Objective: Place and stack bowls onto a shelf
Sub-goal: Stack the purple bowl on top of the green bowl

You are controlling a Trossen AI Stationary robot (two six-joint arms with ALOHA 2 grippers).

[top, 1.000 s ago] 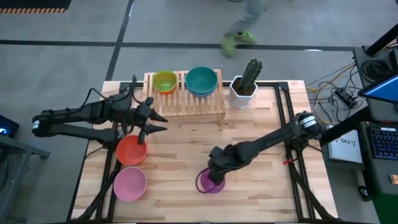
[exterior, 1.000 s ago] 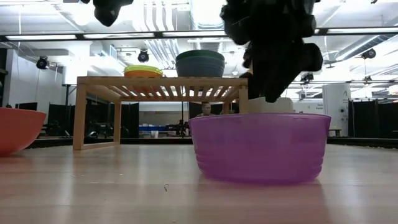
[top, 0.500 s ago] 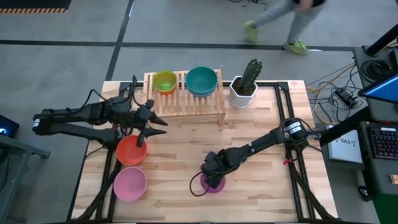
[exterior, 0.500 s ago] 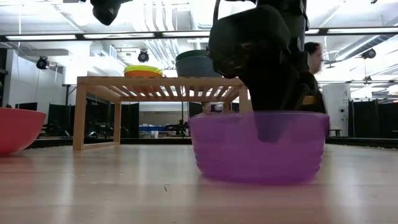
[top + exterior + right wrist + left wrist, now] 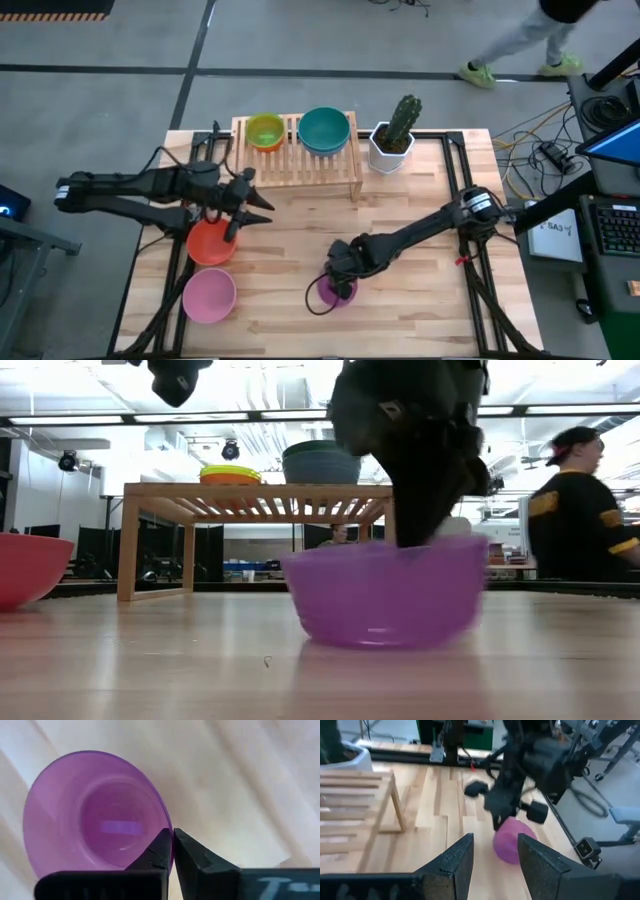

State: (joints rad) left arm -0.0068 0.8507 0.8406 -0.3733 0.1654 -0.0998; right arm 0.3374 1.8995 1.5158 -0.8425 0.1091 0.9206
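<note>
Now the right gripper (image 5: 172, 851) pinches the rim of the translucent purple bowl (image 5: 95, 820), tilting it.

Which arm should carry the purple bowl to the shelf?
Left. The right tool is shut on the purple bowl rim; the left tool hovers open over the red bowl.

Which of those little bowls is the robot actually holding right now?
The purple bowl. The right pincer is pinched shut on its rim, and it sits tilted on the table; the red-orange and pink bowls lie untouched.
</note>
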